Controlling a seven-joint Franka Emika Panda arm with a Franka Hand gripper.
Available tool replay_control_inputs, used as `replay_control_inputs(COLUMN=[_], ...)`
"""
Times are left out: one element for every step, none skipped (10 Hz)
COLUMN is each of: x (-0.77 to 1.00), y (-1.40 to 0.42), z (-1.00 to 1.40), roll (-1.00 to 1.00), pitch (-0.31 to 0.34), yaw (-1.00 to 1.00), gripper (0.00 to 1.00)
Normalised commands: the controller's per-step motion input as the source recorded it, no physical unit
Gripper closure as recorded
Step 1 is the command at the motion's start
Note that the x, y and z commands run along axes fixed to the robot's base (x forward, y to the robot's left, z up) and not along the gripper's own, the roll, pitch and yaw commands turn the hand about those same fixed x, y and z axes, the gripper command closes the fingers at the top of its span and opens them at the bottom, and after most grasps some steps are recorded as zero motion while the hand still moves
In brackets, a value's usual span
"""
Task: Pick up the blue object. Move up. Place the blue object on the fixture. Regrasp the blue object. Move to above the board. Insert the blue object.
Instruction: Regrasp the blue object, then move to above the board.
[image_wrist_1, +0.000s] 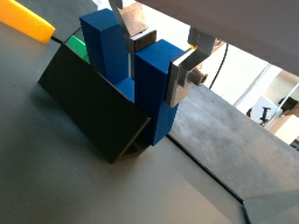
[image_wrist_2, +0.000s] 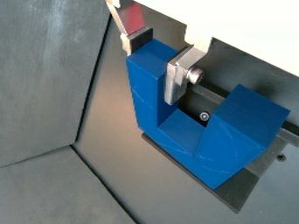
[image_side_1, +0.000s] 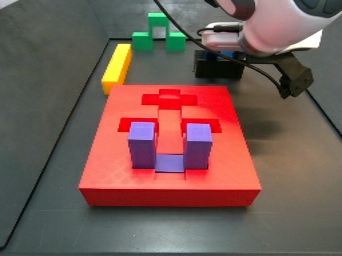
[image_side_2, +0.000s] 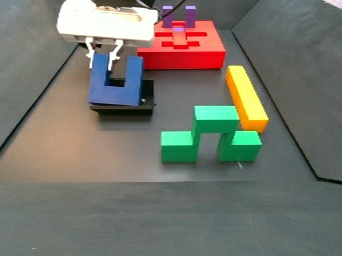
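The blue object stands prongs-up on the fixture, left of the red board. My gripper comes down from above and straddles one prong. In both wrist views the silver fingers press both sides of that prong, so the gripper is shut on it. The second prong stands free. The fixture's dark wall and base show around the block. In a side view the arm hides the block above the fixture.
A purple U-shaped block sits in the board. A long yellow bar lies beside the board. A green block stands near it. Dark walls ring the floor.
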Motion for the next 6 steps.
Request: replay_control_inputs(x=[0.0,0.0,0.0,-0.03,-0.06,-0.06], y=[0.0,0.0,0.0,-0.03,-0.04,-0.02], z=[0.0,0.0,1.4,1.4,1.4,1.4], roll=[0.0,0.0,0.0,-0.02,-0.08,-0.06], pitch=[0.0,0.0,0.0,0.002,-0.004,0.015], yaw=[0.0,0.0,0.0,-0.07,-0.09,-0.06], gripper=[1.0,1.0,1.0,1.0,1.0,1.0])
